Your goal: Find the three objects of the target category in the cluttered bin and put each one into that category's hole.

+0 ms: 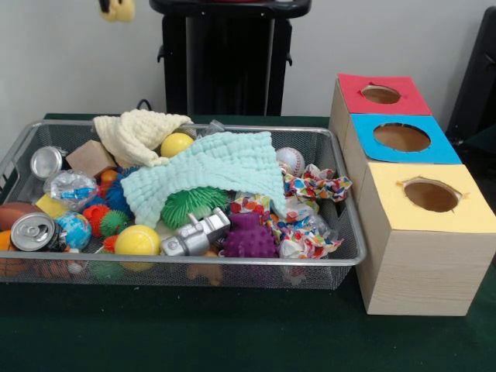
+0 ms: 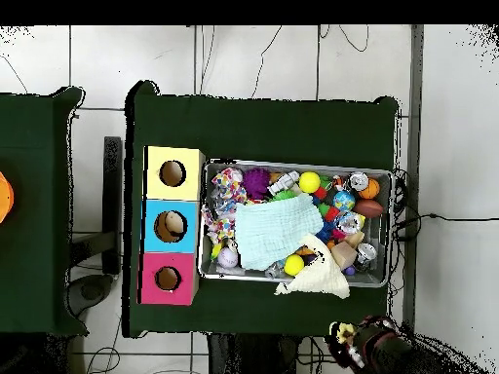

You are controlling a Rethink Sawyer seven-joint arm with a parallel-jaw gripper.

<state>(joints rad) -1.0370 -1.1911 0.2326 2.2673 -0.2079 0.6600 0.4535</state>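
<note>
The wire-mesh bin holds mixed clutter. A mint cloth lies over the middle and a cream cloth over the back. Around them lie two yellow balls, a baseball, a purple spiky ball, a green spiky ball, a silver toy and two cans. Beside the bin stand red, blue and yellow boxes, each with a round hole. My gripper shows only as a black and yellow tip at the top edge, drawn back from the bin; overhead the gripper is outside the bin's corner.
A wood block, a brown football, a globe ball and patterned fabric pieces also lie in the bin. The cloths hide whatever is beneath them. A second green table stands apart, on the boxes' side.
</note>
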